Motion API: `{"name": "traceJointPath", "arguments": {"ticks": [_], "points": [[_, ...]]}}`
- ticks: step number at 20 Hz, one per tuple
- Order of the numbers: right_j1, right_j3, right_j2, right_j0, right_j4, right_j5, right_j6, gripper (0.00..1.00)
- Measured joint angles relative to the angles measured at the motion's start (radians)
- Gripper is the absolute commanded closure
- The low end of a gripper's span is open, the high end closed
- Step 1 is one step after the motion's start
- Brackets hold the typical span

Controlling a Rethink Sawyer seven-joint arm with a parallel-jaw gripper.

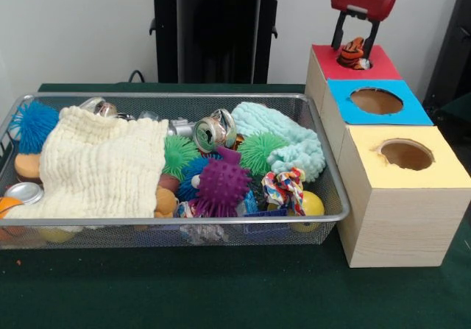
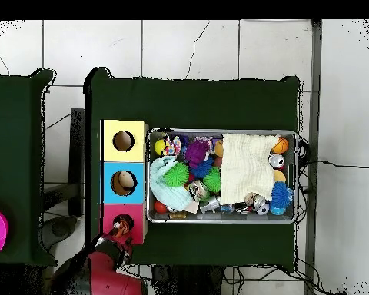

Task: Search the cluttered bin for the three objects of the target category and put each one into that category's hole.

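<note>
The silver wire-mesh bin (image 1: pixel 184 219) lies on the green table, full of clutter; in the overhead view (image 2: pixel 222 131) it sits right of the boxes. Three wooden boxes stand beside it, with red (image 1: pixel 386 65), blue (image 1: pixel 416 112) and yellow (image 1: pixel 445 173) tops, each with a round hole. My gripper (image 1: pixel 352 43) hangs over the red box, open. An orange-and-black striped soft toy (image 1: pixel 354 53) sits in the red hole between the fingers. The overhead view shows the gripper (image 2: pixel 120 235) at the red box (image 2: pixel 108 217) with the toy (image 2: pixel 124 226) in the hole.
In the bin lie a cream knitted cloth (image 1: pixel 99 163), a pale teal cloth (image 1: pixel 291 141), a purple spiky ball (image 1: pixel 222 185), green spiky balls (image 1: pixel 179 154), a blue spiky ball (image 1: pixel 33 123), crushed cans (image 1: pixel 213 132), a coloured rope toy (image 1: pixel 285 188) and a yellow ball (image 1: pixel 313 205).
</note>
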Motion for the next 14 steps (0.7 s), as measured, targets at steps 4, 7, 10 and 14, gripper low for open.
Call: {"name": "traceJointPath", "arguments": {"ticks": [4, 7, 10, 14], "points": [[0.001, 0.000, -0.011, 0.022, 0.010, 0.002, 0.000, 0.00], [-0.004, 0.000, -0.009, 0.024, 0.010, 0.013, 0.000, 0.00], [-0.029, 0.000, -0.008, 0.015, 0.010, 0.064, 0.000, 0.00], [-0.068, -0.001, -0.010, 0.010, 0.010, 0.172, 0.000, 0.00]]}}
